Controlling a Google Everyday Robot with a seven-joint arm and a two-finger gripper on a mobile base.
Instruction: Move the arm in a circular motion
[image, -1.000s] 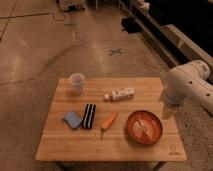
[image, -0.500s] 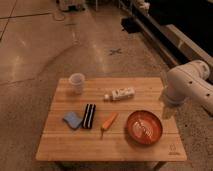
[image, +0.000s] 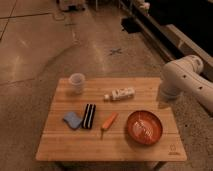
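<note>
The arm (image: 186, 80) is a large glossy white robot arm of thick rounded segments at the right edge of the camera view. Its bulbous joint hangs over the right side of the wooden table (image: 60, 145), above the orange bowl (image: 144, 127). The gripper is in view, a dim blurry shape at the arm's lower end, well above the table.
On the table stand a white cup (image: 77, 82), a lying white bottle (image: 119, 94), a blue sponge (image: 73, 120), a black striped block (image: 89, 116) and an orange carrot (image: 108, 122). A dark bench or rail (image: 165, 35) runs along the back right. Bare floor surrounds the table.
</note>
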